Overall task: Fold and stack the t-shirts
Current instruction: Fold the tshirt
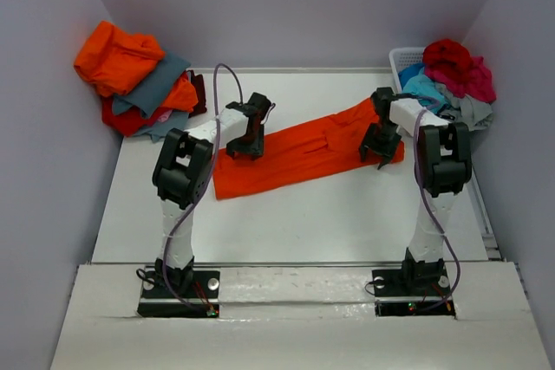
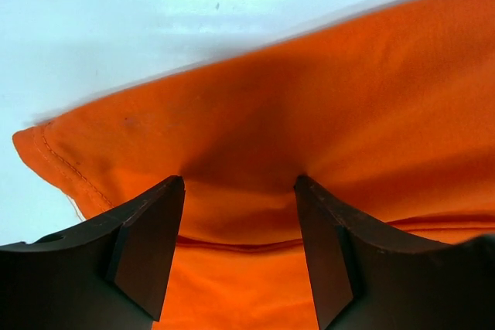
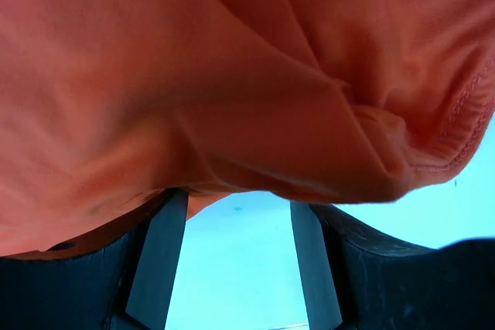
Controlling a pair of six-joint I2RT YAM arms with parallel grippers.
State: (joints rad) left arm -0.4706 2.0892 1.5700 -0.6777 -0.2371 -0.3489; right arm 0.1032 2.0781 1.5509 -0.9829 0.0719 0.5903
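Observation:
A bright orange t-shirt (image 1: 303,152) lies stretched in a long slanted band across the table. My left gripper (image 1: 247,150) hovers over its upper left edge. In the left wrist view the gripper (image 2: 238,185) is open, with flat orange cloth (image 2: 325,106) and a seam under the gap. My right gripper (image 1: 380,150) is at the shirt's right end. In the right wrist view it (image 3: 238,208) is open, bare table shows between the fingers, and a folded hem of the shirt (image 3: 255,98) hangs across the fingertips. More t-shirts (image 1: 139,80) in orange, grey and red are piled at the back left.
A white slatted basket (image 1: 401,60) at the back right corner holds crimson, turquoise and grey shirts (image 1: 451,75). Grey walls close in the table (image 1: 295,223) on three sides. Both arm bases stand at the near edge.

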